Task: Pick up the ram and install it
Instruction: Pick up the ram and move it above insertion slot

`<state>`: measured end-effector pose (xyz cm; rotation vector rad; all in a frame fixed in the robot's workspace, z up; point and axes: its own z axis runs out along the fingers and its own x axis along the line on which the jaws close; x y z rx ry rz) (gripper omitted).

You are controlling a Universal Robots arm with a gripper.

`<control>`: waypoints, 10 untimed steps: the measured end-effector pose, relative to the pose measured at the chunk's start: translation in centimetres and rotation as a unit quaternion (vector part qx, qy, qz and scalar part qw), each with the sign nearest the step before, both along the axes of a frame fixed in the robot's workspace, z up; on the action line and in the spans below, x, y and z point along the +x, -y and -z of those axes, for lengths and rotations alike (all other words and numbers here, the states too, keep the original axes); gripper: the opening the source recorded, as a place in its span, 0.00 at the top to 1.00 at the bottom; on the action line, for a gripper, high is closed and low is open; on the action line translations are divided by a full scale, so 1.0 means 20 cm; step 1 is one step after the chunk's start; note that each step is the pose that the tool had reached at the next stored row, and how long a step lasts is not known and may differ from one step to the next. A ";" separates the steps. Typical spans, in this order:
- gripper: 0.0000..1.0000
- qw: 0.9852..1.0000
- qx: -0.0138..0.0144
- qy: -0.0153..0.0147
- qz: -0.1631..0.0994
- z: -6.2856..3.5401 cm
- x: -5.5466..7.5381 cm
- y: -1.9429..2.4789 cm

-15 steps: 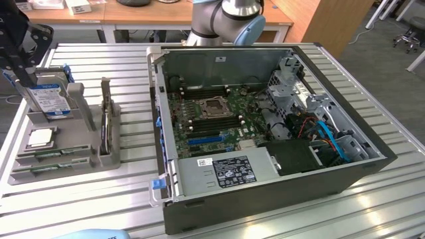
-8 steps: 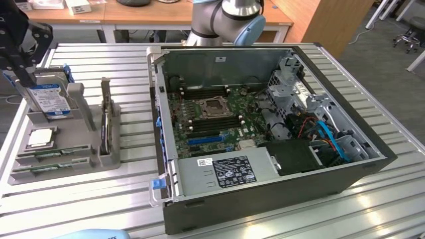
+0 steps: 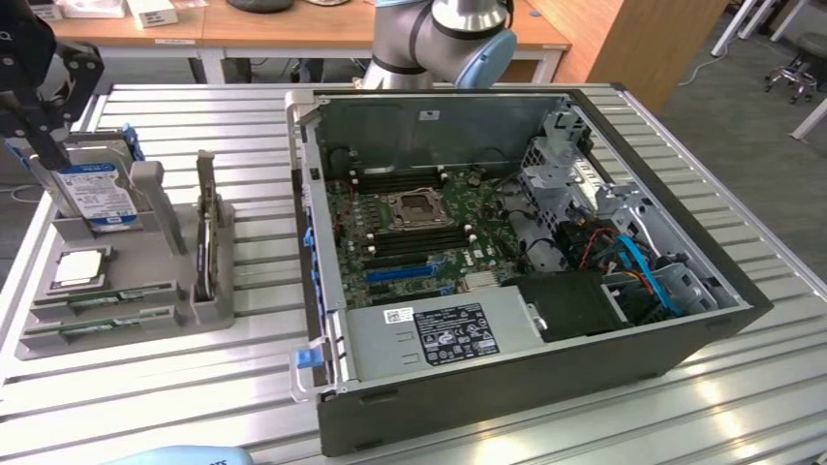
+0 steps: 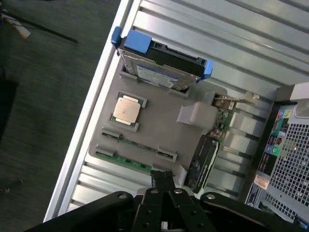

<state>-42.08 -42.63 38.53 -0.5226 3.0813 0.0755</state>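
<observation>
Open computer case (image 3: 543,387) on slatted table (image 3: 155,407); beside it grey holder (image 3: 142,260) with hard drive (image 3: 97,194), processor (image 3: 80,266).

Hard drive label (image 3: 107,199), power supply label (image 3: 452,332), print too small to read

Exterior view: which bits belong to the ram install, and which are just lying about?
Job: long green ram sticks in grey tray; open black computer case; shut end effector.
Lying about: silver hard drive; square silver processor chip; black expansion card.
</observation>
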 end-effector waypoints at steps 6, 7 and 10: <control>0.89 0.999 0.000 0.000 -0.054 0.001 0.00 0.000; 0.89 0.998 0.000 0.000 -0.063 0.001 0.00 0.000; 0.89 0.996 0.000 0.000 -0.091 0.001 0.00 0.000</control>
